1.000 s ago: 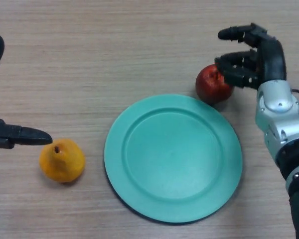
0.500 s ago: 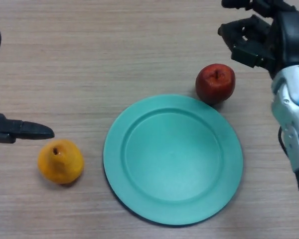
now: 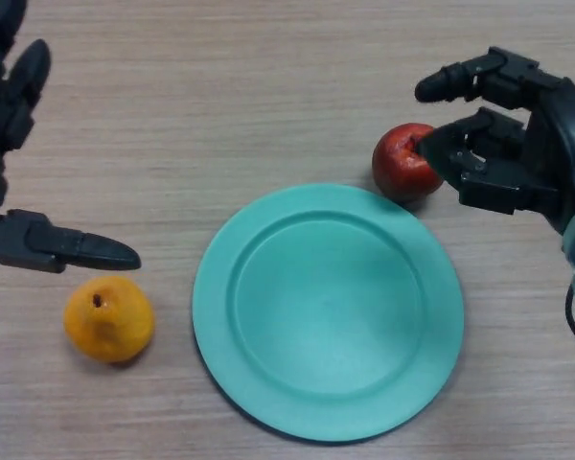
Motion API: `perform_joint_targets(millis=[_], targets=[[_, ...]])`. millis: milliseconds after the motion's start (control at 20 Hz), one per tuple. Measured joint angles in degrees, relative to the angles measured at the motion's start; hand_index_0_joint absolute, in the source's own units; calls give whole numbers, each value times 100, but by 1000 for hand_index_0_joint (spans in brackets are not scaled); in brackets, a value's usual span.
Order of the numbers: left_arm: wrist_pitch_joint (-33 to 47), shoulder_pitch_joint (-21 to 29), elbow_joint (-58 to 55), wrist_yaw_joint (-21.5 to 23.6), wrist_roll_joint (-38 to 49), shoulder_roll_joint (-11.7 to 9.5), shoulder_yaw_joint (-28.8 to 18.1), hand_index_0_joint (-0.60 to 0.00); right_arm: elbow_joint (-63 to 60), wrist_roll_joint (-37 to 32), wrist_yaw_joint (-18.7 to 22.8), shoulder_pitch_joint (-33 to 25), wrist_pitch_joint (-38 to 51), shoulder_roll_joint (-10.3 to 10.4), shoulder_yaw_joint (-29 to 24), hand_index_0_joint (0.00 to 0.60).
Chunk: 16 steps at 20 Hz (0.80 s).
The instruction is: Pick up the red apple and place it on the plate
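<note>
The red apple [image 3: 401, 163] sits on the wooden table, touching the far right rim of the teal plate [image 3: 328, 311]. My right hand [image 3: 517, 158] is just right of the apple, fingers curled, with fingertips at the apple's right side and partly over it. It does not grip the apple. My left hand [image 3: 19, 192] is at the left edge, fingers straight, with the thumb pointing right above a yellow-orange fruit.
A yellow-orange pear-like fruit [image 3: 107, 319] lies left of the plate, just below my left thumb [image 3: 86, 249]. Bare wooden table [image 3: 230, 86] stretches across the far side.
My right hand came back down from the far right corner to the apple's right side. My left hand moved further into view, towards the right.
</note>
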State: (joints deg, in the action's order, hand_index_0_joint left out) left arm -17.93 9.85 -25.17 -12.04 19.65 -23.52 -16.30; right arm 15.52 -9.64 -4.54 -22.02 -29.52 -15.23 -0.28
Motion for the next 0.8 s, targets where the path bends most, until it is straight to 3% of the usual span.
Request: perform_joint_targets(millis=[50, 100, 150, 300, 400, 550, 800], targets=[[0, 2, -24, 0, -3, 40, 1, 0, 58, 87, -300, 121, 8, 0, 2, 55], [-4, 18, -24, 2, -5, 92, 5, 0, 64, 93, -545, 212, 12, 1, -1, 0], [-11, 55, -24, 10, -5, 141, 48, 0, 65, 90, -786, 320, 14, 10, 17, 0], [-125, 90, -170, -2, -12, 144, 311, 0, 50, 98, -806, 314, 182, 11, 24, 0], [-126, 107, -171, -1, -17, 147, 307, 0, -229, 261, -855, 240, 741, 11, 45, 0], [-126, 3, -135, 0, -77, 204, 272, 0, -1386, 937, -910, -129, 1402, 13, 112, 0], [-139, -117, -32, 18, -334, 267, 253, 0, -4448, 2110, -738, -1353, 3814, -9, 130, 0]])
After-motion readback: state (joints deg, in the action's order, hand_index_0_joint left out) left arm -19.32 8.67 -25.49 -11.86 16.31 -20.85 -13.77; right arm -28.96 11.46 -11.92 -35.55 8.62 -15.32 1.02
